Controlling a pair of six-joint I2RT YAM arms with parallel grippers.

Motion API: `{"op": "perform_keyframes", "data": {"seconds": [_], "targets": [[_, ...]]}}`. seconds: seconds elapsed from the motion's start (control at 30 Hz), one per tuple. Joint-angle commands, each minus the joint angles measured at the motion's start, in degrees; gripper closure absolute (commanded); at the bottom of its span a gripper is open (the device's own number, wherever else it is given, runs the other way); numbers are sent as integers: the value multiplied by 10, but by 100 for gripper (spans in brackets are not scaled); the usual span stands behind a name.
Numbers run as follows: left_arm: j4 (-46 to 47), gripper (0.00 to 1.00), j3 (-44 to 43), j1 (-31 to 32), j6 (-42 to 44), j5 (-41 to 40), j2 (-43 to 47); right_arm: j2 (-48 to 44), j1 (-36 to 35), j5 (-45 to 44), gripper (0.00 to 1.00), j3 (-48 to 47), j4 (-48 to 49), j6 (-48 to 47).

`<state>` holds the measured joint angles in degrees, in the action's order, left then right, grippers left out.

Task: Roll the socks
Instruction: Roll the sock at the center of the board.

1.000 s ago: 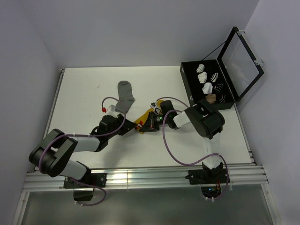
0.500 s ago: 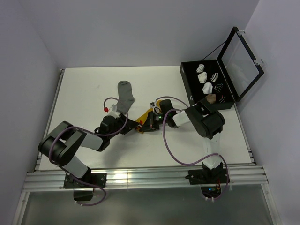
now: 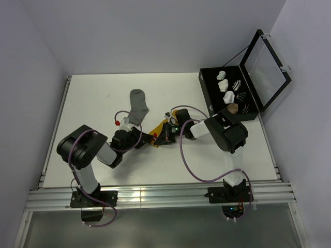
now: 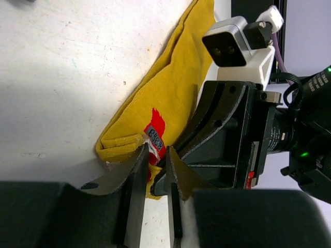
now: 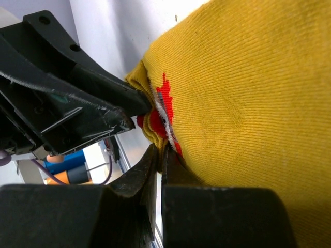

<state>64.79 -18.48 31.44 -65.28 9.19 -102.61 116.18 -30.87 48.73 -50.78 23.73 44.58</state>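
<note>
The mustard-yellow sock [image 3: 159,127] lies mid-table, and its red mark [image 4: 155,129] sits at the folded near end. My left gripper [image 4: 156,154] stands at that end, its jaws narrowed to a thin gap with the red-marked edge of the sock between the tips. From the opposite side my right gripper [image 5: 162,153] is shut on the same end of the yellow sock [image 5: 243,93], pinching a fold of fabric. Its black body [image 4: 227,129] almost touches my left fingers [image 4: 137,175]. The grey sock [image 3: 138,106] lies flat behind them, untouched.
An open black case [image 3: 207,93] at the back right holds white, striped and tan sock bundles, its lid [image 3: 266,57] raised. The metal rail [image 3: 155,194] runs along the near edge. Walls close the left and back sides.
My left arm's elbow has swung in toward the table while its jaws narrowed onto the yellow sock's end. The right arm and both socks have stayed put.
</note>
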Motion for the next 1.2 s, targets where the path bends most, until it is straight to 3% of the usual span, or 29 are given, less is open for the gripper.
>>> {"op": "perform_keyframes", "data": {"seconds": [0.0, 0.27, 0.3, 0.4, 0.57, 0.83, 1.17], "targets": [[11, 75, -3, -2, -6, -15, -7, -14, 4, -65, 95, 3, -46, -49], [-89, 79, -23, -2, -2, -22, 4, -117, -4, -150, 66, 34, -71, -137], [-97, 79, -33, -2, 5, -18, 5, -130, -7, -165, 57, 36, -76, -149], [-146, 80, -52, -2, 14, -15, 8, -187, -23, -232, 52, 46, -96, -200], [-219, 81, -76, -2, 23, -14, 17, -255, -88, -367, 52, 55, -119, -331], [-280, 82, -108, -3, 47, -15, 27, -256, -233, -535, 57, 89, -52, -471], [-285, 83, -112, -3, 52, -9, 21, -211, -262, -582, 53, 70, -34, -513]]}}
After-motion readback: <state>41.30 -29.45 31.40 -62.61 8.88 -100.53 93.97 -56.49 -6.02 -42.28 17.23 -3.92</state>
